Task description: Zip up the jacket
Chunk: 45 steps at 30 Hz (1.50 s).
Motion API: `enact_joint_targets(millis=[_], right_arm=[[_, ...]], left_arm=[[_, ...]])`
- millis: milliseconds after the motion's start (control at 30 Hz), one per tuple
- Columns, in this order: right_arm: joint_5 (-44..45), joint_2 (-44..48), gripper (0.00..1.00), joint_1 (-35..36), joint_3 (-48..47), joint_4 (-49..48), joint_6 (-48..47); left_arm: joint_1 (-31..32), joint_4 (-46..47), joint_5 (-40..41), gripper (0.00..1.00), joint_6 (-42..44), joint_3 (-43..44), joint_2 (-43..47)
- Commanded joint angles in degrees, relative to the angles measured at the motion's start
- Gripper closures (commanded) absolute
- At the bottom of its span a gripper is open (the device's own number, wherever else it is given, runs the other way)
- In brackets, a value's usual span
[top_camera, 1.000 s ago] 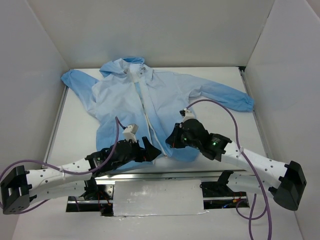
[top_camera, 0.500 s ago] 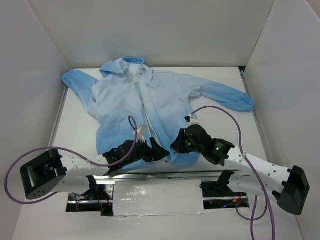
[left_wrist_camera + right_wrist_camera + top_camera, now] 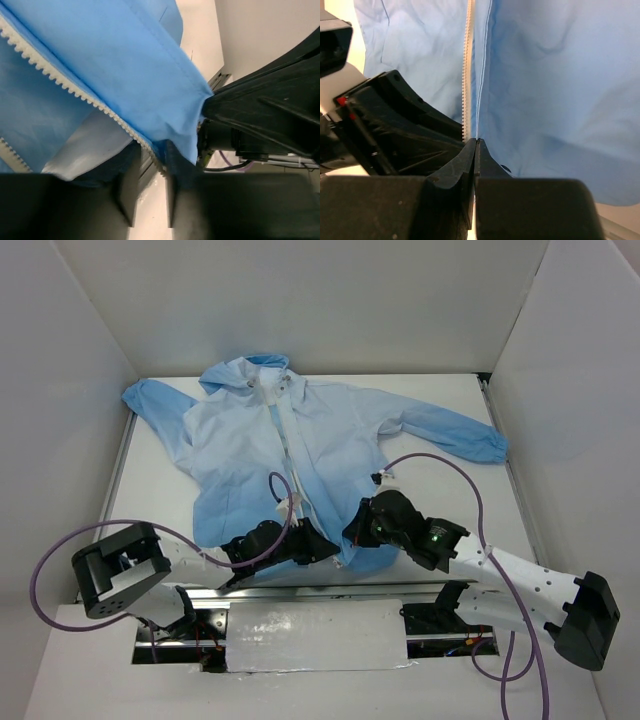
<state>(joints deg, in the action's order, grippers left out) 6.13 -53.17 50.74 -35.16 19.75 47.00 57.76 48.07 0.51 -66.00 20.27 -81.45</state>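
Overhead plus wrist close-ups at jacket (image 3: 240, 455) hem

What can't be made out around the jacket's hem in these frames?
- The zipper slider: it shows in no view. In the top view, the left gripper and right gripper cover the hem of the jacket.
- Left grip: in the left wrist view, the fingers are dark and blurred, so contact with the zipper teeth is unclear.
- Right pinch depth: in the right wrist view, it is hidden between the shut fingers.
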Motion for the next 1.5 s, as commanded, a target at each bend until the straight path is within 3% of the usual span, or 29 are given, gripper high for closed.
enact_joint_targets(millis=[0,33,167,400,500,533,633,900,967,1200,1467], right_arm=[[1.78,1.14,1.00,-0.47,0.79,-1.20,0.55],[1.95,1.05,1.00,-0.55,0.88,-1.20,0.63],[2.31,1.49,1.00,-0.91,1.49,-1.03,0.98],[-0.32,-1.41,1.00,-3.63,4.74,-1.03,-0.68],[-2.69,-0.98,0.75,-3.54,6.06,-2.51,-2.26],[-4.79,3.03,0.63,-3.54,7.02,-4.35,-3.40],[-7.43,11.64,0.52,-3.63,7.65,-6.21,-5.51],[-7.27,16.43,0.53,-3.63,-0.52,2.66,-7.98],[-10.24,16.08,0.53,-3.54,-0.44,2.40,-8.33],[-18.70,14.41,0.37,-3.54,3.78,-2.51,-8.07],[-22.56,12.56,0.36,-3.54,5.88,-5.76,-7.72]], left_arm=[[-0.63,7.12,-1.92,0.67,-1.33,0.56,-2.65],[-0.80,7.29,-2.53,0.77,-1.15,0.64,-2.84],[-0.80,3.45,-1.75,1.00,0.16,1.26,-1.44],[-0.80,-7.90,1.95,1.00,9.47,1.70,10.67],[-0.89,-7.74,0.37,1.00,14.39,0.91,13.94],[-0.89,-6.95,0.02,1.00,15.54,0.65,14.38],[-0.89,-2.57,-2.97,1.00,17.74,-0.84,15.27],[-0.80,5.09,-4.73,1.00,20.64,-2.25,14.04],[-0.89,7.02,-5.00,1.00,19.95,-2.69,13.86],[-0.89,12.21,-6.40,1.00,19.24,-2.78,13.60],[-0.89,18.19,-6.40,1.00,17.48,-3.31,11.58]])
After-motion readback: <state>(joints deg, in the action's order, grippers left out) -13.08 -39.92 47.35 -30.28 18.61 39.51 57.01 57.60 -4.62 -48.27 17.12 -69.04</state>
